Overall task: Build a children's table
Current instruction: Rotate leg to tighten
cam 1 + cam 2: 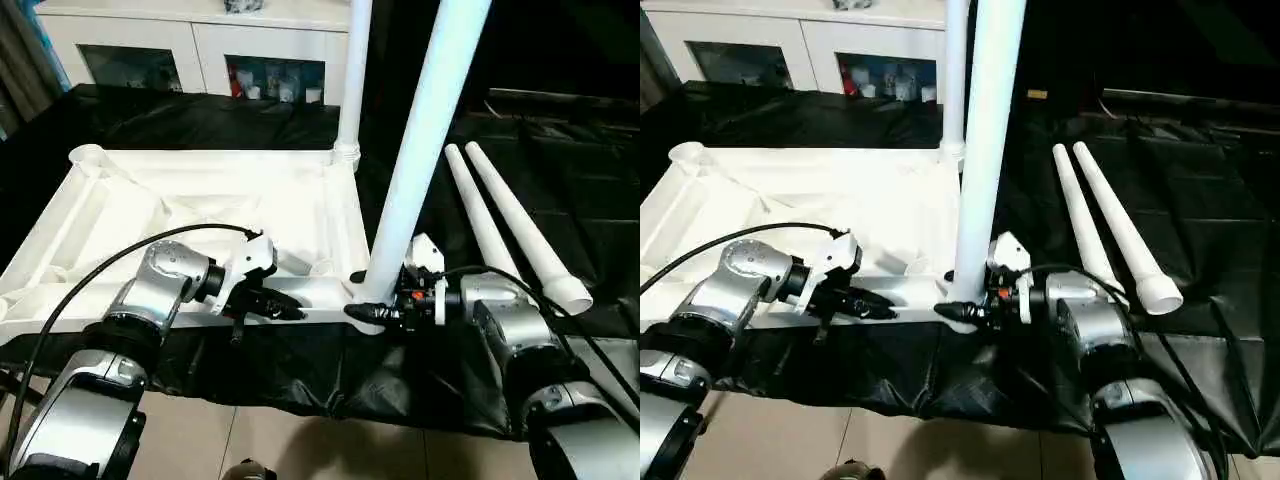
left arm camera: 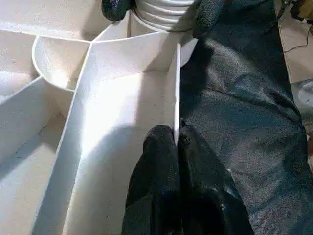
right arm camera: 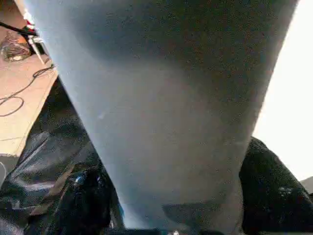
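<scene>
The white tabletop lies underside up on a black cloth. One white leg stands upright in its far right corner socket. A second leg stands in the near right corner socket. My right gripper clasps this leg's base, and the right wrist view shows a black finger pressed against each side of it. My left gripper is shut on the thin near rim wall of the tabletop, left of that corner. Two more legs lie side by side on the cloth to the right.
A white cabinet with glass doors stands behind the work surface. The black cloth hangs over the near edge above a tiled floor. Black cables loop over both forearms.
</scene>
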Controlling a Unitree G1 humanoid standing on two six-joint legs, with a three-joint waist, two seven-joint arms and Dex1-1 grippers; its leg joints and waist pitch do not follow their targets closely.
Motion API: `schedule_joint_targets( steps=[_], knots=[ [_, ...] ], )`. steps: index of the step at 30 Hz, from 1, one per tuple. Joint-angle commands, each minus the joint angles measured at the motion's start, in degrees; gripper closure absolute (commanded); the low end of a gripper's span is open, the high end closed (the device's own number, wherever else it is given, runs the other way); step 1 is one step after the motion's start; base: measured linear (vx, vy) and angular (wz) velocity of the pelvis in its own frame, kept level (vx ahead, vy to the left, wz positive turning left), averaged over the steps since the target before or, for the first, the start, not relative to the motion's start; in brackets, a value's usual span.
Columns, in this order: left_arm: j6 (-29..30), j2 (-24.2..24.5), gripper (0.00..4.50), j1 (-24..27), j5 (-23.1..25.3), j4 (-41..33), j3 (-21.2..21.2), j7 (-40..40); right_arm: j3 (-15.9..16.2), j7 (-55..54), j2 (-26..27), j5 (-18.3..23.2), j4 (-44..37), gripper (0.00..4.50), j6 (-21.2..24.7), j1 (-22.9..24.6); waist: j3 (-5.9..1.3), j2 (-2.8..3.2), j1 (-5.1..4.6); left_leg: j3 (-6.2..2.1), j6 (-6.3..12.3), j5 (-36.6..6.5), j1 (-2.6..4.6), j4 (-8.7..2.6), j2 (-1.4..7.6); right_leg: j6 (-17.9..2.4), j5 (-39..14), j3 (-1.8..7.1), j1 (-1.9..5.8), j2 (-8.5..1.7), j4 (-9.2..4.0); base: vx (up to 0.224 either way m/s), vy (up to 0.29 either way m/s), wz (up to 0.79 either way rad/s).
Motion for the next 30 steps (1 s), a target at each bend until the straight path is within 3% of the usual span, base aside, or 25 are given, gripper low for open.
schedule_joint_targets(
  steps=[1,4,7,10,13,15,16,19,22,25,30],
  knots=[
    [0.8,-3.7,4.5,-1.5,-0.7,0.5,0.5,6.6,1.5,-6.3,4.5,-0.9,-0.1,1.73,0.9,0.7,-3.68,-0.15,0.07,-1.55,4.17,-9.2,1.11,-3.82,3.86,-15.6,-5.5,2.89,2.73,-4.81,-3.63,0.0,0.0,0.0],
    [2.2,-5.0,4.5,-2.6,0.2,1.4,1.4,12.2,-0.3,-16.9,6.6,-2.5,2.0,1.74,0.4,0.0,-3.39,-0.22,-0.26,-1.74,1.61,-12.5,1.43,-4.27,3.78,-14.5,-11.7,2.97,2.56,-4.99,-4.27,0.0,0.0,0.0],
    [4.6,-8.2,4.5,-4.3,1.7,3.1,2.0,20.9,-3.2,-35.0,10.5,-4.2,6.0,1.75,0.1,-1.4,-3.08,-0.31,-0.9,-2.12,-1.17,-16.0,1.89,-4.77,3.71,-11.6,-20.0,3.29,2.17,-5.25,-5.26,0.0,0.0,0.0],
    [6.0,-11.0,4.5,-5.2,2.7,3.6,2.1,26.7,-5.4,-46.8,12.9,-4.4,8.5,1.75,0.9,-2.9,-3.29,-0.31,-1.17,-2.1,-1.25,-15.2,1.93,-4.77,3.61,-11.4,-18.1,3.34,2.14,-5.1,-5.21,0.0,0.0,0.0],
    [7.3,-15.5,4.5,-5.8,4.2,3.8,1.3,33.6,-7.3,-57.3,16.1,-4.0,11.0,1.75,1.1,-5.1,-3.6,-0.22,-1.13,-1.82,-0.47,-12.3,1.88,-4.56,3.47,-12.1,-11.4,3.27,2.24,-4.72,-4.69,0.0,0.0,0.0],
    [7.0,-16.3,4.5,-5.8,4.4,3.9,0.8,34.1,-6.7,-57.8,16.5,-5.4,10.9,1.75,-0.5,-5.4,-3.65,-0.31,-0.87,-1.69,0.84,-10.8,1.56,-4.36,3.25,-12.4,-8.0,3.24,2.58,-4.73,-4.43,0.0,0.0,0.0],
    [6.5,-16.7,4.5,-5.7,4.3,3.8,0.6,33.9,-6.4,-57.6,16.5,-6.0,10.7,1.2,-1.7,-5.5,-3.76,-0.38,-0.79,-1.67,1.7,-9.9,1.39,-4.26,3.14,-12.4,-6.5,3.18,2.74,-4.74,-4.26,0.0,0.0,0.0],
    [5.6,-17.0,4.5,-5.6,4.4,3.6,0.4,33.7,-6.5,-56.6,16.7,-6.0,10.8,0.99,-3.6,-5.8,-3.71,-0.43,-0.7,-1.67,2.95,-9.6,1.24,-4.17,3.12,-12.5,-6.5,3.15,2.88,-4.89,-4.38,0.0,0.0,0.0],
    [3.9,-15.3,4.5,-4.6,4.6,2.1,0.1,31.0,-7.2,-53.2,15.0,-4.0,11.4,0.63,-5.7,-6.6,-3.67,-0.34,-0.76,-1.77,3.07,-10.5,1.28,-4.27,3.28,-12.3,-8.3,3.08,2.87,-4.92,-4.53,0.0,0.0,0.0],
    [3.3,-13.7,4.5,-3.9,4.5,1.5,-0.3,28.2,-6.9,-49.3,13.3,-3.4,11.3,0.38,-6.5,-6.8,-3.84,-0.24,-0.96,-1.77,3.53,-9.6,1.09,-4.14,3.28,-12.9,-6.0,3.07,3.0,-4.83,-4.17,0.0,0.0,0.0],
    [0.5,-9.6,4.5,-2.3,3.8,0.8,-1.5,20.1,-4.3,-34.3,8.9,-4.1,10.4,0.38,-7.9,-6.3,-4.05,-0.29,-0.92,-1.47,6.5,-6.0,0.69,-3.47,3.32,-15.1,0.5,2.67,3.24,-4.54,-3.25,0.0,0.0,0.0]
  ],
)
